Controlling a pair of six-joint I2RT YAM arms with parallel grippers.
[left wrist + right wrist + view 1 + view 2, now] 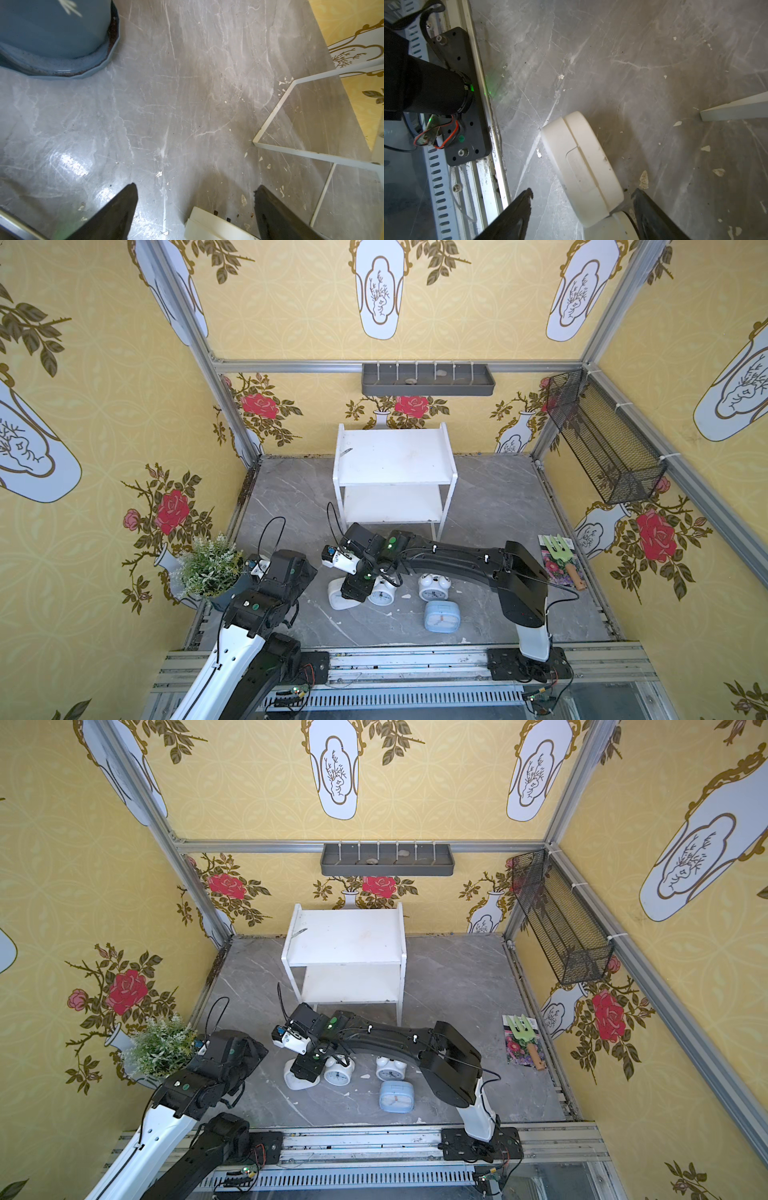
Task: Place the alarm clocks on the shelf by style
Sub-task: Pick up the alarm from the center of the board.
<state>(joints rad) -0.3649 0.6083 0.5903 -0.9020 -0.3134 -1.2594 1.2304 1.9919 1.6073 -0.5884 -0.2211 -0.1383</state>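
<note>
The white two-tier shelf [392, 456] stands at the back with both tiers bare. In front of it on the grey floor are a white rounded-square alarm clock [336, 600], two white twin-bell clocks [381, 595] [433, 588] and a light blue clock [441, 616] lying face up. My right gripper [582, 190] is open and points down astride the white square clock [581, 162], with gaps on both sides. The rounded white edge of a twin-bell clock [610, 227] shows by one finger. My left gripper [195, 186] is open and holds nothing. The white clock's edge [207, 225] shows low between its fingers.
A potted plant [212, 568] in a blue pot [52, 37] stands close to my left wrist. A grey tray [428, 379] and a black mesh basket [602, 448] hang on the walls. A green garden fork on a seed packet [561, 560] lies at the right. The shelf's thin legs [270, 116] are nearby.
</note>
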